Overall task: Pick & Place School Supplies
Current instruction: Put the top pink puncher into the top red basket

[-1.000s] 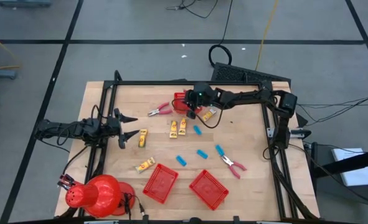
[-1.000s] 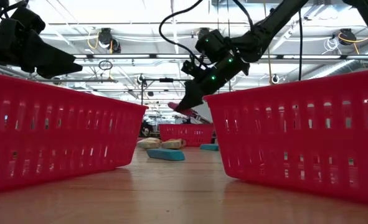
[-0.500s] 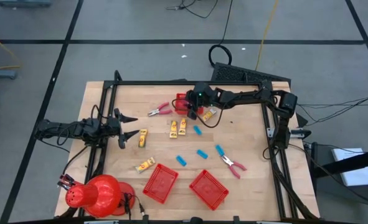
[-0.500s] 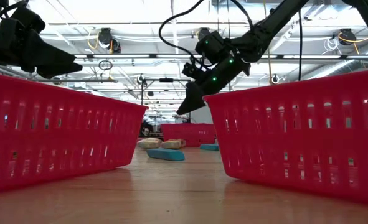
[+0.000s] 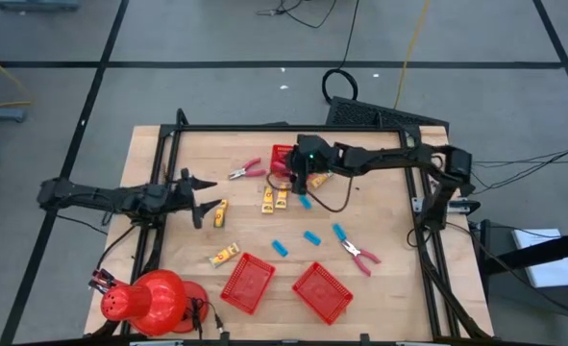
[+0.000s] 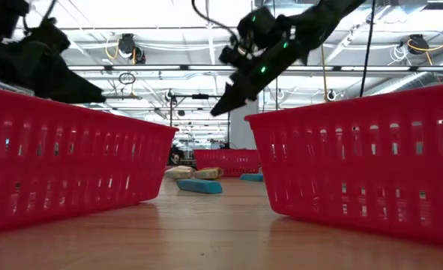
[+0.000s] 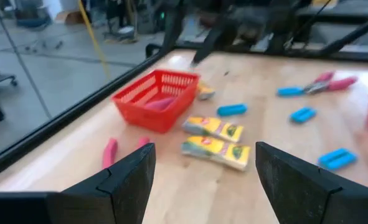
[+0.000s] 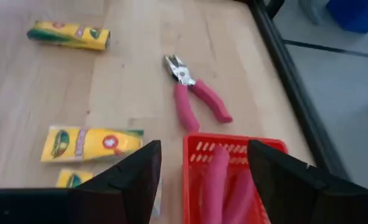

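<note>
My right gripper (image 5: 300,185) is open and empty, in the air beside a small red basket (image 8: 233,148) at the table's far side. The basket holds a pink-handled tool (image 8: 216,182). Another pink-handled tool (image 8: 193,98) lies on the wood left of the basket, and a third (image 5: 360,255) lies right of centre. Yellow boxes (image 5: 274,197) and light-blue blocks (image 5: 311,236) lie scattered mid-table. My left gripper (image 5: 205,197) is open and empty at the left, in the air next to a yellow box (image 5: 220,213).
Two larger red mesh baskets (image 5: 247,282) (image 5: 321,291) stand at the near edge and fill the low view's foreground. A red dome-shaped object (image 5: 149,300) sits at the near left corner. A black frame (image 5: 293,128) runs around the table.
My right gripper has risen and drawn a little toward the near edge, away from the small basket. The pink thing that showed at its fingertips a second ago is no longer there. My left gripper has gone a little toward the table's right.
</note>
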